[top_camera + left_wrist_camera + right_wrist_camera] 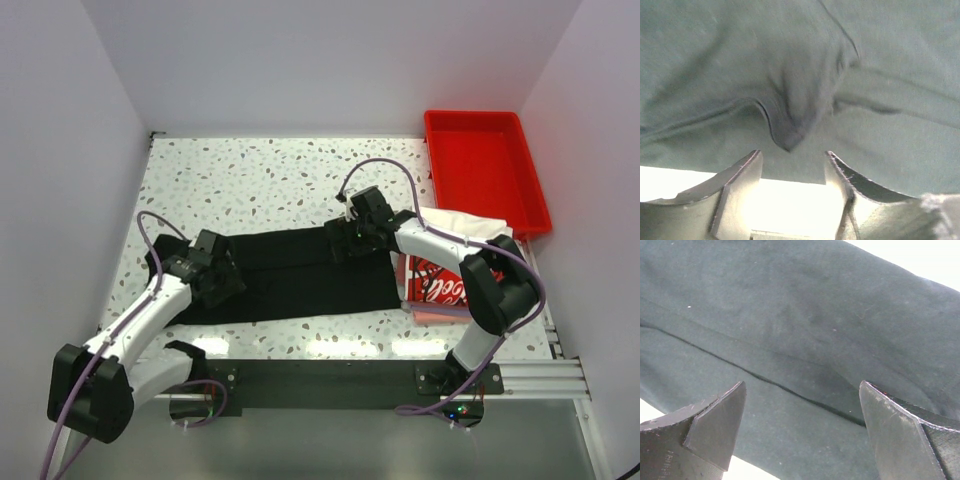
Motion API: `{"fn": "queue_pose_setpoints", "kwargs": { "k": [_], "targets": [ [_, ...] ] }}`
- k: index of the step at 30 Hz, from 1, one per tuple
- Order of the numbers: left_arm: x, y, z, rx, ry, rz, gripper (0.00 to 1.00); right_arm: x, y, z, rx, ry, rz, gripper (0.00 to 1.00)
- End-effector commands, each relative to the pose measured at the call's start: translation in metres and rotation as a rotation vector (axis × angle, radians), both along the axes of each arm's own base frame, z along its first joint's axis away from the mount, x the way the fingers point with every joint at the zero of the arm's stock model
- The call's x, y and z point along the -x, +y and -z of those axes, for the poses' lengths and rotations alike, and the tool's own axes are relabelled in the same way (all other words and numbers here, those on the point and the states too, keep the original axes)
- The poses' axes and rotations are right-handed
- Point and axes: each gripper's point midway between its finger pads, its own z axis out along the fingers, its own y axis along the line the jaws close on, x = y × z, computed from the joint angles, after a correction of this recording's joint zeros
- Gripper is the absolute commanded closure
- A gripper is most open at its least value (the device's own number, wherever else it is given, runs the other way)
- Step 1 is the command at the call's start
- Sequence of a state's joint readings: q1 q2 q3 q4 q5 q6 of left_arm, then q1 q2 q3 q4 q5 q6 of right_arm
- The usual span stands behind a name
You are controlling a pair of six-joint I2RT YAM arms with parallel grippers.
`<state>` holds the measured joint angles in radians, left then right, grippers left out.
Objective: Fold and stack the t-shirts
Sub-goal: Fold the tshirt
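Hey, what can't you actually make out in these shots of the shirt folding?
Top view: the right arm covers much of the white printed t-shirt; what lies beneath is unclear.
Left wrist view: blurred; whether the left gripper touches the black t-shirt pucker is unclear.
Right wrist view: the frame cuts off that shirt's outline.

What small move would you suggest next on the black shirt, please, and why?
Probably nudge the left gripper forward and close on the pucker in the black shirt. Its jaws stand apart with that raised cloth just beyond the tips, not between them, while the right gripper hangs open over flat cloth, holding nothing.
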<state>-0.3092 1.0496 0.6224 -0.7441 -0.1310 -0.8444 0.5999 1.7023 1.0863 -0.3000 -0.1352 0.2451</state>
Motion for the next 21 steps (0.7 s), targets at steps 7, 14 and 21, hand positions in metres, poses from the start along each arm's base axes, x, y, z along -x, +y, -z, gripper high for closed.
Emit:
{"fn": "queue_pose_setpoints", "kwargs": {
  "k": [7,14,21],
  "targets": [
    [-0.016,-0.023,-0.075,0.074,-0.193,0.086,0.00,-0.016,0.000,-0.042,-0.028,-0.112,0.025,0.01],
    [-0.074,0.003,-0.086,-0.084,-0.302,-0.071,0.00,-0.014,-0.002,-0.046,-0.030,-0.123,0.020,0.01],
    [-0.065,-0.011,-0.016,-0.055,-0.120,-0.026,0.00,-0.025,-0.018,-0.041,0.020,-0.136,0.095,0.01]
  ]
}}
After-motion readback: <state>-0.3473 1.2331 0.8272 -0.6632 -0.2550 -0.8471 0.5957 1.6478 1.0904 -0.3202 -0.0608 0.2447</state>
